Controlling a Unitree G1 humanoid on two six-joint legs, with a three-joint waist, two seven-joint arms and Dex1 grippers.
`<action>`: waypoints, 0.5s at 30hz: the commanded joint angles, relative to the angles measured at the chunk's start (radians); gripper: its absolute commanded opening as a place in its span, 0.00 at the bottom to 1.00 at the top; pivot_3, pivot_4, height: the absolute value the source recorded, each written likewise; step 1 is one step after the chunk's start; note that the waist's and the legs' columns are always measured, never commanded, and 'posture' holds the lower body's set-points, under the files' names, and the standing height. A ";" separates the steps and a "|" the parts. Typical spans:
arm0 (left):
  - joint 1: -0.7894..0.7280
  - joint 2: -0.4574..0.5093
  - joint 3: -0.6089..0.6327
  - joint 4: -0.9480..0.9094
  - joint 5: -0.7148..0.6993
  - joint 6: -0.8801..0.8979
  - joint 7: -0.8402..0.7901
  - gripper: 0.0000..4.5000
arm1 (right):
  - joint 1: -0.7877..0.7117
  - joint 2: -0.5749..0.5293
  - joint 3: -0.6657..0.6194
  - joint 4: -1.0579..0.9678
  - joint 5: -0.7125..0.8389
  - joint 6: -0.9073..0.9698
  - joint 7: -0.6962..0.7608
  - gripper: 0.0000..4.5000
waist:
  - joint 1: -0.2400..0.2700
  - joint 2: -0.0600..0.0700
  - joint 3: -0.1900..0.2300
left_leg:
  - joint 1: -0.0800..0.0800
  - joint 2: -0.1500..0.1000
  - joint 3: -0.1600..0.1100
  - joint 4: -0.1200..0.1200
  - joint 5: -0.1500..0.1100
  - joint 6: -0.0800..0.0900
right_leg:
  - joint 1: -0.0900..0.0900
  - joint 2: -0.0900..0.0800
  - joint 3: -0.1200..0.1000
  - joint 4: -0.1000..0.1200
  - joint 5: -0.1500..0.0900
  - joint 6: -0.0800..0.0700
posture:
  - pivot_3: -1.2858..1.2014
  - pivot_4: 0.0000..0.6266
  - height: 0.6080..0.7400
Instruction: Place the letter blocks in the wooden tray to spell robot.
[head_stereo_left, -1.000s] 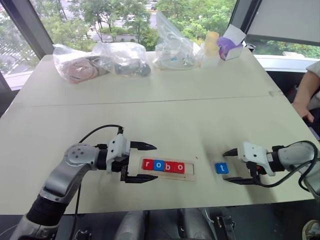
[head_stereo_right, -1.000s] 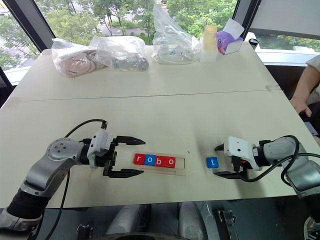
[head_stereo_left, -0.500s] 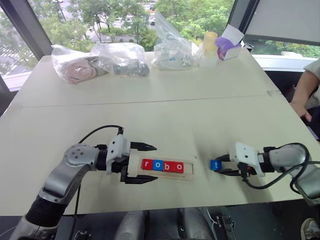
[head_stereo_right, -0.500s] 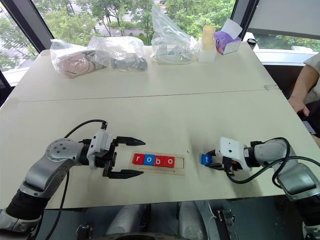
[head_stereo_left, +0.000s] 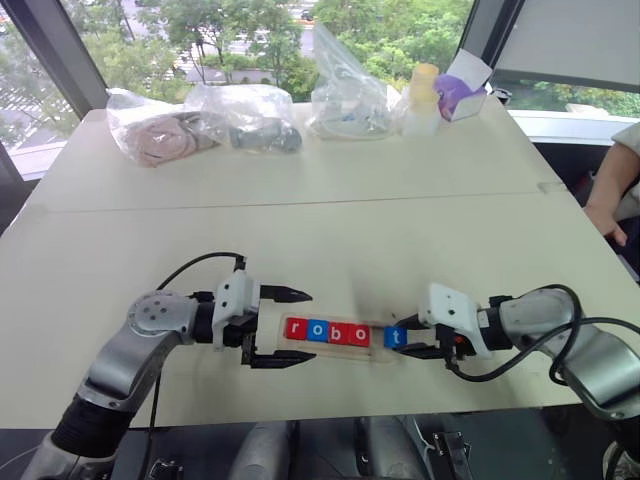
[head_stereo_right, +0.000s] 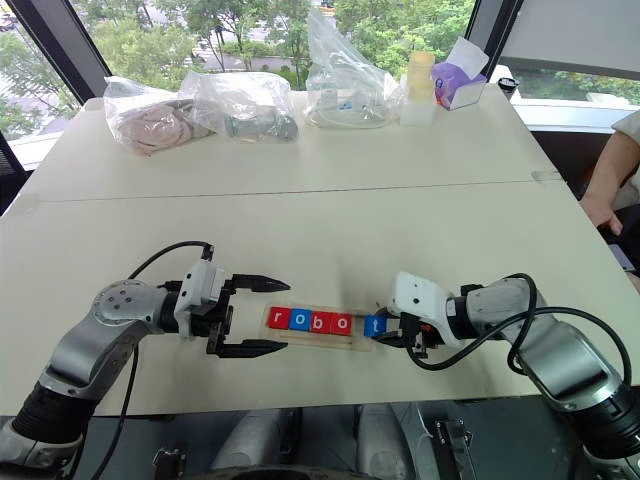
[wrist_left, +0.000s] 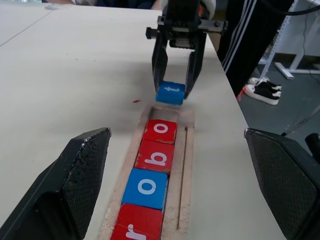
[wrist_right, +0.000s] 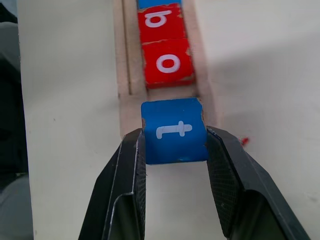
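The wooden tray (head_stereo_left: 330, 351) lies near the table's front edge. In its slot sit a red r (head_stereo_left: 295, 328), a blue o (head_stereo_left: 316, 330), a red b (head_stereo_left: 337, 333) and a red o (head_stereo_left: 357, 335). My right gripper (wrist_right: 175, 136) is shut on the blue t block (head_stereo_left: 397, 338), one finger on each side. The t block sits over the tray's right end, just past the last red o. Whether it rests in the slot I cannot tell. My left gripper (head_stereo_left: 306, 327) stands open around the tray's left end, one finger on each long side, nothing gripped.
Several clear plastic bags (head_stereo_left: 250, 115) line the far side of the table, with a pale bottle (head_stereo_left: 422, 95) and a purple-and-white box (head_stereo_left: 458, 95) at the far right. A person's arm (head_stereo_left: 610, 195) rests at the right edge. The table's front edge runs just below the tray.
My right gripper closed on the t block and carried it left across the table to the tray's right end. The left gripper and the four seated blocks stayed put.
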 joint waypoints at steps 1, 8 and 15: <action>0.001 0.002 0.013 -0.037 -0.015 -0.012 0.001 1.00 | -0.027 0.012 0.023 -0.020 -0.021 0.002 -0.019 0.25 | 0.001 0.000 0.000 | 0.000 0.000 0.000 0.000 0.000 0.000 | 0.000 0.000 0.000 0.000 0.000 0.000 | 0.52 0.24 1.00; 0.012 0.002 0.016 -0.047 -0.017 -0.007 0.009 1.00 | -0.063 0.029 0.067 -0.009 -0.047 0.014 -0.037 0.25 | 0.000 0.000 0.000 | 0.000 0.000 0.000 0.000 0.000 0.000 | 0.000 0.000 0.000 0.000 0.000 0.000 | 0.52 0.24 1.00; 0.022 -0.001 0.017 -0.053 -0.018 -0.007 0.019 1.00 | -0.081 0.043 0.085 -0.004 -0.061 0.018 -0.040 0.25 | 0.000 0.000 0.000 | 0.000 0.000 0.000 0.000 0.000 0.000 | 0.000 0.001 0.000 0.000 0.000 0.000 | 0.52 0.24 1.00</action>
